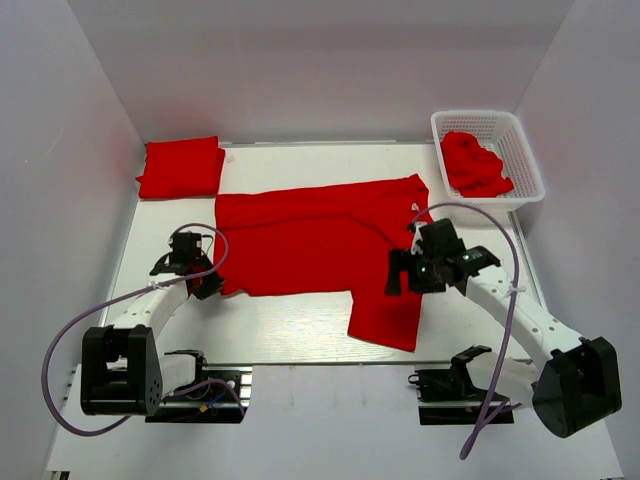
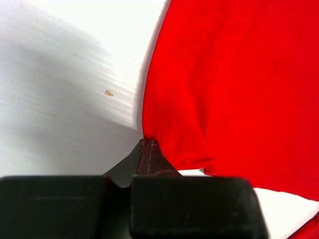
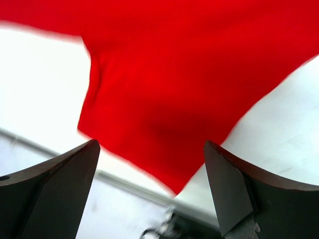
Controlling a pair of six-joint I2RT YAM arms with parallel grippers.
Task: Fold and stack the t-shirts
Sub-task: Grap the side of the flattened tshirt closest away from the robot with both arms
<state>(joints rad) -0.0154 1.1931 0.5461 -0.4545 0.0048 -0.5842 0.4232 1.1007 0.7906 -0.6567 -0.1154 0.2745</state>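
Ok, nearest first: left jaws are pinched closed on the lower-left edge of the spread t-shirt, and the cloth bunches up into the tips in the left wrist view. Right jaws stand wide and hold nothing, hovering over the right end of that shirt, just above the flap that reaches toward the near edge of the tabletop. Shirt lies flat mid-tabletop, turned sideways. Judgement: light, limp, not slippery, nothing to break. It will sag and drag from any single pinch, so grip at hems or corners and match the left hold with a right one on the same edge before lifting. Risk is catching only the top layer. Further back: one folded t-shirt at the far left corner, the start of the stack I'd say. Far right: a white basket with a crumpled t-shirt inside, not yet folded.
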